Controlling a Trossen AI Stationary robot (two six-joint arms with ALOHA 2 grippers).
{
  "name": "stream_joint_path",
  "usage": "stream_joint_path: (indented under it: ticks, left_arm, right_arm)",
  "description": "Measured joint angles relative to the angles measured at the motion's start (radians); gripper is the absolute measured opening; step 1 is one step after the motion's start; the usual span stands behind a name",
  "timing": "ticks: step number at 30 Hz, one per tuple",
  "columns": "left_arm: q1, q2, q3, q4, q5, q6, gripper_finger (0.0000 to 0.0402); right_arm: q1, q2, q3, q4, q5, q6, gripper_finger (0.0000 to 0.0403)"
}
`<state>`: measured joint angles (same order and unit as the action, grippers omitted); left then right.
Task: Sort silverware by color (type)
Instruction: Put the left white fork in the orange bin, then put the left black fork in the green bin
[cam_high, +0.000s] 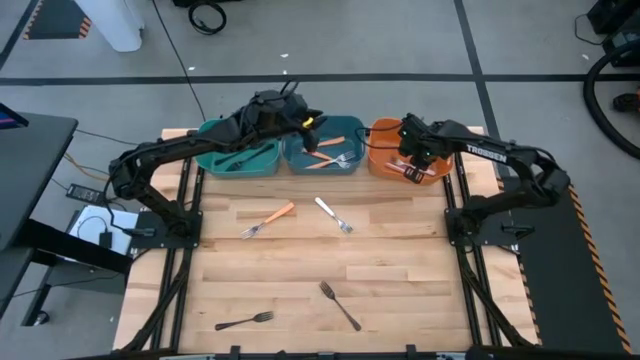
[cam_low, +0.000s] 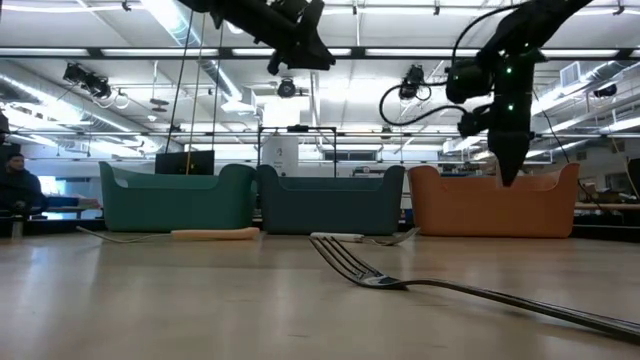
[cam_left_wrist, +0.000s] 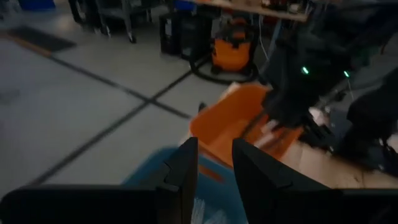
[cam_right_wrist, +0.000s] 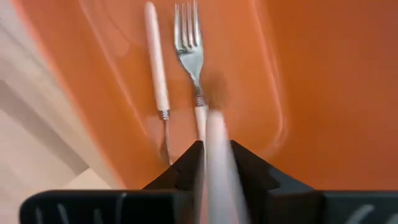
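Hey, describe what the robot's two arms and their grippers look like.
Both arms are dark, jointed and slim. The right arm carries white TROSSEN lettering, and green lights glow on its wrist. The left gripper has two flat black fingers; the right gripper matches. Black cables loop beside the right arm.

bins blocking back, forks scattered mid-table

I'm running this in a big lab or workshop hall: strip lights on an open ceiling, taped concrete floor, an orange shop vacuum, cables upper left.
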<state>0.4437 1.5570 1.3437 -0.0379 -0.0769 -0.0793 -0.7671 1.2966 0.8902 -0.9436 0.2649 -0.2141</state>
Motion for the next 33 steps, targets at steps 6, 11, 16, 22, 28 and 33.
stream_joint_path:
  ticks: [6,11,16,22,28,33]
  left_arm:
    - [-0.010,0.000,0.000,-0.146,-0.020,-0.146,0.0109]
    - [-0.033,0.000,0.000,-0.228,-0.021,-0.193,0.0109]
    - [-0.075,0.000,0.000,-0.431,-0.020,-0.197,0.0109]
    - [-0.145,0.000,0.000,-0.631,-0.004,-0.282,0.0109]
    - [-0.249,0.000,0.000,-0.723,0.040,-0.218,0.0109]
    - [-0.335,0.000,0.000,-0.732,0.075,-0.129,0.0109]
  right_arm:
    - [-0.015,0.026,0.000,0.025,0.007,-0.034,0.0090]
    - [-0.016,-0.008,0.000,0.099,0.029,-0.079,0.0090]
    - [-0.016,-0.065,0.000,0.154,0.052,-0.096,0.0091]
    - [-0.015,-0.131,0.000,0.216,0.051,-0.093,0.0091]
    - [-0.014,-0.188,0.000,0.217,0.052,-0.036,0.0091]
    - [-0.009,-0.242,0.000,0.178,0.053,0.092,0.0092]
